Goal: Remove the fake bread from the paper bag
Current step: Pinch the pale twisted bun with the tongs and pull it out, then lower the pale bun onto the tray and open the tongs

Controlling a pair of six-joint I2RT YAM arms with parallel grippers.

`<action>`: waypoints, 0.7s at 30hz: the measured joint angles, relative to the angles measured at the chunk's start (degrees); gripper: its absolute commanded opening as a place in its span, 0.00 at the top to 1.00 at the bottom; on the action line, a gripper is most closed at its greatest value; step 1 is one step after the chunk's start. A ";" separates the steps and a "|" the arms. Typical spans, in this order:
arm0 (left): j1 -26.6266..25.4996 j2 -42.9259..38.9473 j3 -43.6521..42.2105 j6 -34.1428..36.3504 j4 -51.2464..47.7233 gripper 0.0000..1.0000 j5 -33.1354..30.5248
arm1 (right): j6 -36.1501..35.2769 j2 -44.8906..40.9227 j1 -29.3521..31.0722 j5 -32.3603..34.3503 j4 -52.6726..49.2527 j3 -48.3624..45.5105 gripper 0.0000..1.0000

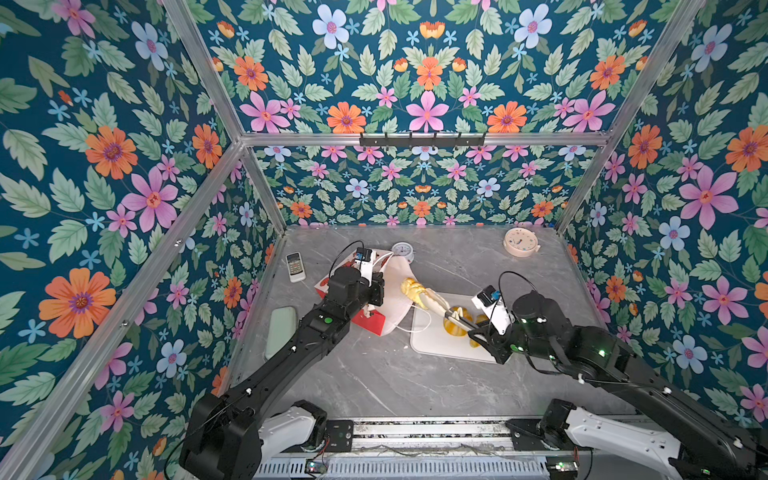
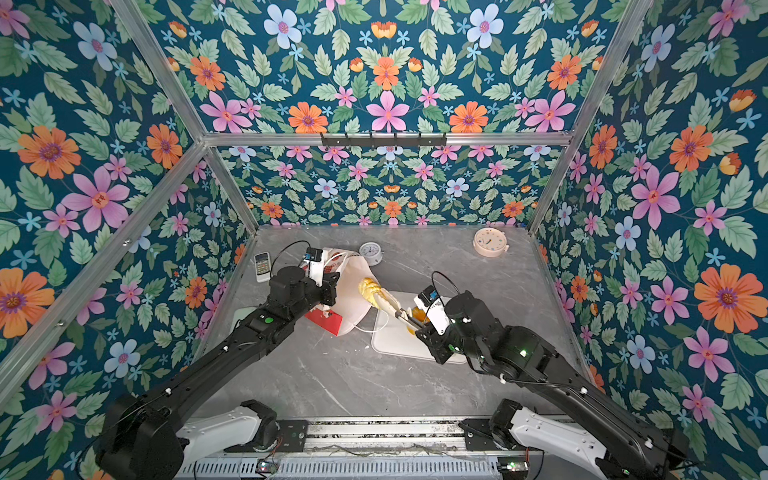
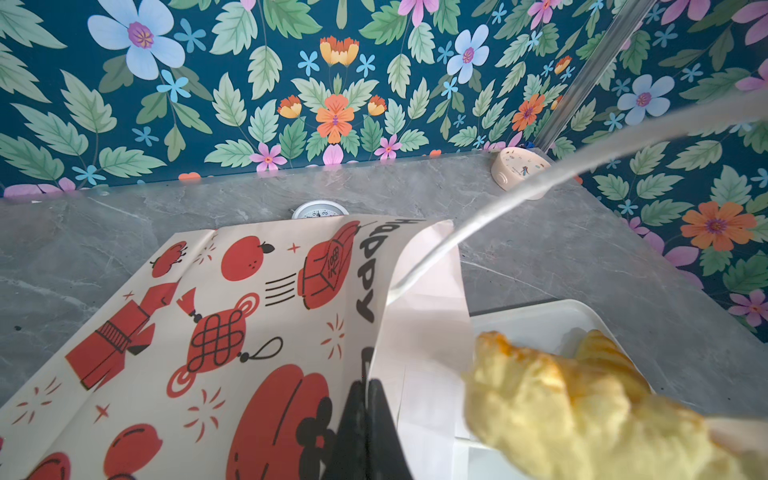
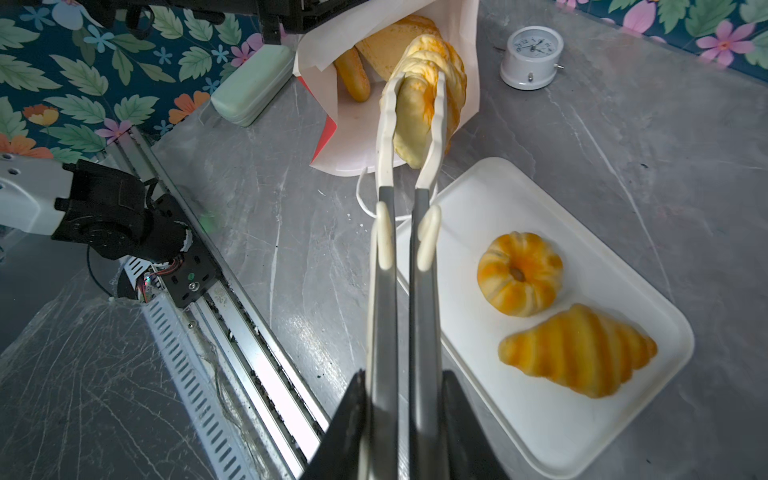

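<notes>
1. The twist loaf (image 4: 417, 112) is clamped across its ridged middle by the tongs (image 4: 424, 291). It is held at the mouth of the paper bag (image 3: 249, 311), near the tray (image 4: 540, 415).
2. The loaf is judged light, soft and squeezable, so gentle pressure is advised.
3. The tongs are squeezed by the right pincer (image 4: 403, 415). The bag's rim is pinched by the closed left pincer (image 3: 368, 411).
4. "HAPPY" is printed on the bag.

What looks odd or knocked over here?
The red-and-white paper bag is tipped over, not upright, its rim pinched by the left gripper. That looks deliberate: the right gripper holds white-tipped tongs clamping a ridged yellow twist loaf at its mouth. Nothing spilled.
</notes>
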 measured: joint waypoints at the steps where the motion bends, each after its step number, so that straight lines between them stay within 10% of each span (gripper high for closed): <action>1: 0.00 0.02 0.00 -0.13 0.00 1.00 -0.15 | 0.24 -1.11 0.00 0.76 -1.46 0.44 1.00; 21: 0.07 -3.17 -0.55 0.70 -0.15 1.00 -2.51 | 2.14 10.64 0.00 10.54 -5.31 -1.29 1.00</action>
